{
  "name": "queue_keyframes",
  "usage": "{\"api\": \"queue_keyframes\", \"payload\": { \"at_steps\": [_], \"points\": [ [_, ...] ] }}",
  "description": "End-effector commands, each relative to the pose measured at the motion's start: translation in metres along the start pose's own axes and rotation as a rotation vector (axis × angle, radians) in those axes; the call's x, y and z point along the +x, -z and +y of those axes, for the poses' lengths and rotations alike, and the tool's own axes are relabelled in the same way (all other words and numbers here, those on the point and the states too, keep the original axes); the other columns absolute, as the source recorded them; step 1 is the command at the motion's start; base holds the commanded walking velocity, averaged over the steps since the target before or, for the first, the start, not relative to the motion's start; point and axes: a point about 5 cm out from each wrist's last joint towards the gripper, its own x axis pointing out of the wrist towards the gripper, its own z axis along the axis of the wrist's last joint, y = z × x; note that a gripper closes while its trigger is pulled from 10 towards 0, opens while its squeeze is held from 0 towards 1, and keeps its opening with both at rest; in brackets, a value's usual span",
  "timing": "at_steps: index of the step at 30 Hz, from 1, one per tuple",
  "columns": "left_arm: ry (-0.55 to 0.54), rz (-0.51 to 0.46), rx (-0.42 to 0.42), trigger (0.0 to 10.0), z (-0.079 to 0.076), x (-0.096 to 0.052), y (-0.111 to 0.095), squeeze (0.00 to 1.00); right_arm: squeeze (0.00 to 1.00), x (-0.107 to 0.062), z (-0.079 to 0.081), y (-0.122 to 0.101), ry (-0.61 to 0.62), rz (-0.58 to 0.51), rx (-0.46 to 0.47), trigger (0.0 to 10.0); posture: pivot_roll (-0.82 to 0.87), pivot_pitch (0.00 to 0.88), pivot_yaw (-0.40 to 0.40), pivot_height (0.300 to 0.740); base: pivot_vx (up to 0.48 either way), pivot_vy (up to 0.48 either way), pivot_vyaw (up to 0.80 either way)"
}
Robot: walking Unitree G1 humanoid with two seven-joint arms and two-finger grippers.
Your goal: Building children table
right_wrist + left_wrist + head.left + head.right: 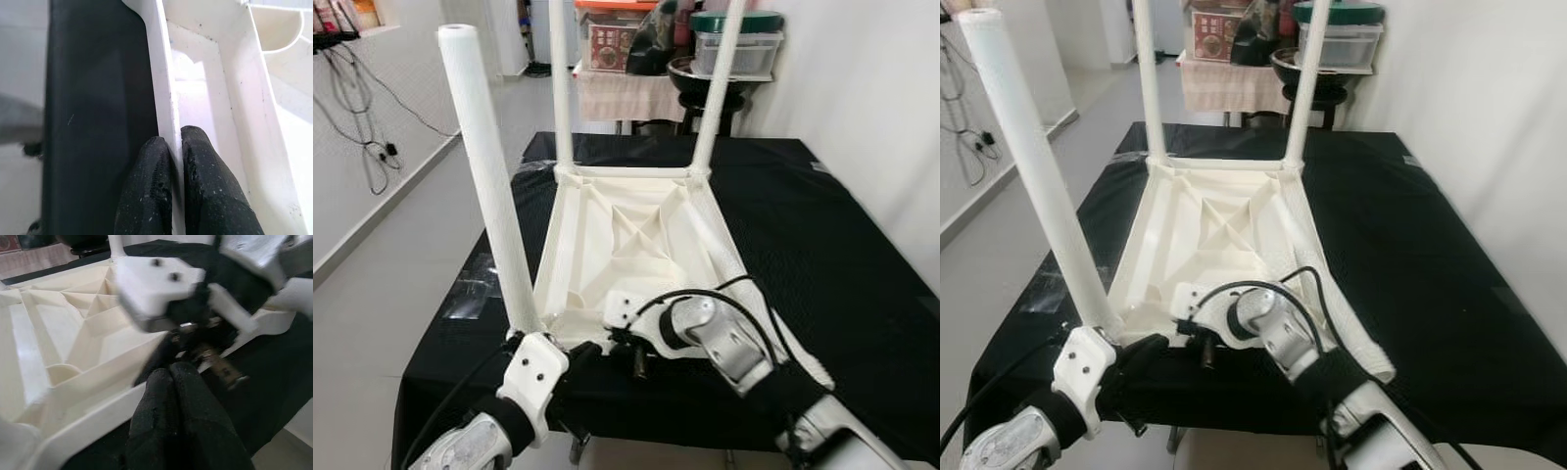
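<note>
Head views: white tabletop (pixel 626 245) upside down on black cloth (pixel 822 255), ribbed underside facing up. Three white legs already standing in corner sockets: near-left leg (pixel 489 176) tall and tilted slightly, two far legs (pixel 562 88) (pixel 719 88) at the far corners. Fourth leg (pixel 1332 304) lying on the upturned tabletop, along its right edge.

Right gripper (pixel 176 161) at the near edge of the tabletop, arm reaching in from the right and bent across toward the centre. Right wrist view: two black fingers (pixel 146 191) pinched narrow on the thin white rim (pixel 164 98), one finger outside over the cloth, the other inside the recessed underside.

Left gripper (pixel 171 382) low at the near-left corner, just below the base of the near-left leg. Left wrist view: black fingers pressed together, nothing between them, tips against the outer side of the near rim; right wrist housing (pixel 156 289) blurred just ahead.

Beyond the cloth: small table (pixel 626 93) with boxes, dark bowl (pixel 705 73) on a stand, clear container (pixel 736 44) with green lid. Cables (pixel 362 117) hanging on the left wall. Pale tiled floor (pixel 401 255) on the left.
</note>
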Motion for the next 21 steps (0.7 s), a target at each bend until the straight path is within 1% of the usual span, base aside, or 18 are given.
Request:
{"api": "queue_keyframes", "payload": {
  "at_steps": [1, 4, 6, 7, 8, 9, 15, 16, 21],
  "points": [
    [0.003, 0.016, 0.013, 10.0, 0.000, 0.000, 0.002, 0.00, 0.00, -0.006, -0.014, -0.003, 0.130, -0.004, 0.003, 10.0, -0.05, 0.000, -0.038, 0.740, 0.000, 0.000, 0.00],
    [-0.002, 0.016, 0.013, 10.0, 0.000, 0.001, 0.002, 0.00, 0.00, -0.001, -0.018, -0.013, 0.185, -0.047, -0.018, 10.0, -0.04, 0.000, -0.042, 0.740, 0.000, 0.000, 0.00],
    [-0.003, 0.015, 0.013, 10.0, 0.000, 0.001, 0.002, 0.00, 0.00, 0.000, -0.019, -0.015, 0.191, -0.054, -0.018, 10.0, -0.04, 0.000, -0.042, 0.740, 0.000, 0.000, 0.00],
    [-0.004, 0.016, 0.012, 10.0, 0.000, 0.001, 0.002, 0.00, 0.55, 0.001, -0.020, -0.015, 0.197, -0.057, -0.021, 10.0, -0.04, 0.000, -0.043, 0.740, 0.000, 0.000, 0.00],
    [-0.004, 0.016, 0.012, 10.0, 0.000, 0.001, 0.002, 0.00, 0.55, 0.001, -0.020, -0.015, 0.197, -0.057, -0.021, 10.0, -0.04, 0.000, -0.043, 0.740, 0.000, 0.000, 0.00],
    [-0.005, 0.016, 0.011, 10.0, 0.000, 0.001, 0.002, 0.00, 1.00, 0.001, -0.020, -0.013, 0.197, -0.056, -0.033, 10.0, -0.04, 0.000, -0.043, 0.740, 0.000, 0.000, 0.00],
    [-0.005, 0.015, 0.011, 10.0, 0.000, 0.001, 0.002, 0.00, 1.00, 0.000, -0.021, -0.011, 0.199, -0.068, -0.014, 10.0, -0.05, 0.001, -0.041, 0.740, 0.000, 0.000, 0.00],
    [-0.002, 0.015, 0.013, 10.0, 0.000, 0.001, 0.002, 0.00, 1.00, -0.006, -0.022, -0.011, 0.182, -0.107, -0.009, 10.0, -0.05, 0.000, -0.038, 0.740, 0.000, 0.000, 0.00],
    [-0.001, 0.014, 0.014, 10.0, 0.001, 0.001, 0.002, 0.00, 1.00, -0.010, -0.022, -0.011, 0.176, -0.123, -0.006, 10.0, -0.05, 0.000, -0.038, 0.740, 0.000, 0.000, 0.00]
  ]
}}
